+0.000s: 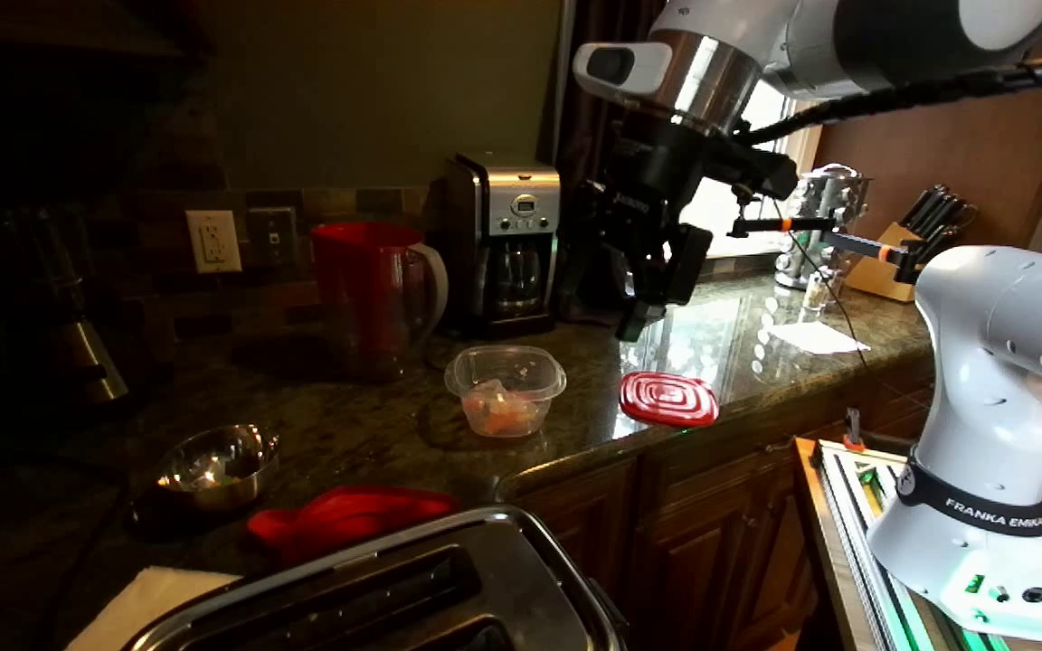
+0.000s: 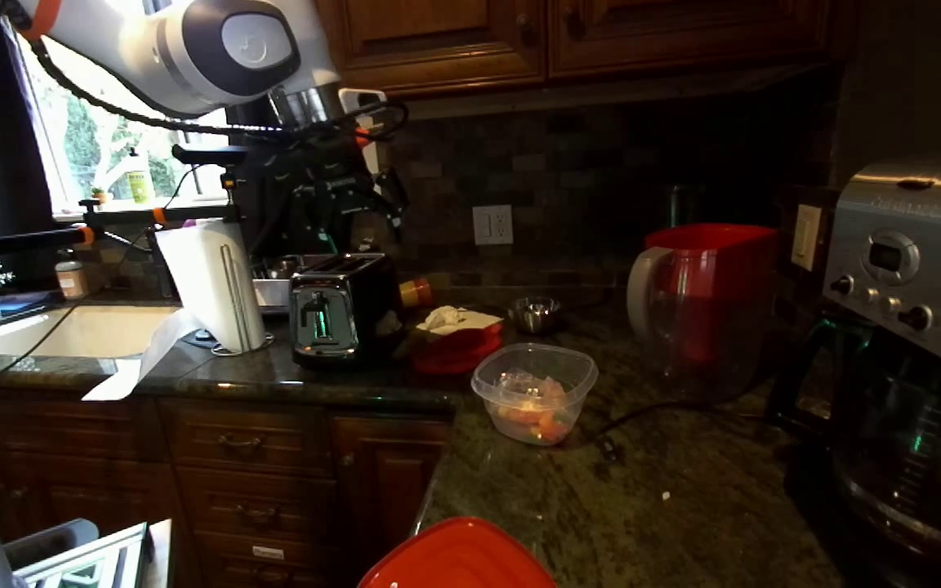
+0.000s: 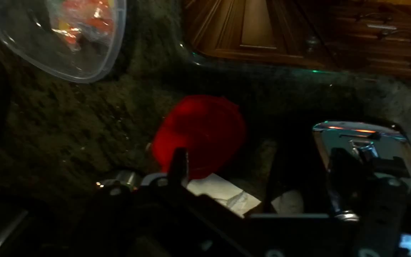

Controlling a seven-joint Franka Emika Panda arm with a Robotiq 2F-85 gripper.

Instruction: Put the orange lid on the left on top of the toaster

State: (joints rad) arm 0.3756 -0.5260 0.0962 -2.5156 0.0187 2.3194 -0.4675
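In an exterior view the red-orange lid (image 1: 358, 515) is being seen lying on the desk (image 1: 367, 425), btwn the clear bowl (image 1: 539, 398) & the toaster (image 1: 435, 608). Its long axis is running approx. L to R there, narrower end pointing L; the toaster's slots are slanting lower L to upper R. In wrist view a rounder lid outline is being shown, stretched slightly upper R to lower L, w/ white paper (image 3: 223, 194) lying just beside. A ringed red lid (image 1: 668, 398) is being seen near the desk edge, R of the bowl & apart from it. The tool (image 3: 260, 155) is being held above the desk, fingers well apart, nothing being gripped; in both exterior views a gap is being shown btwn tool & red-orange lid.
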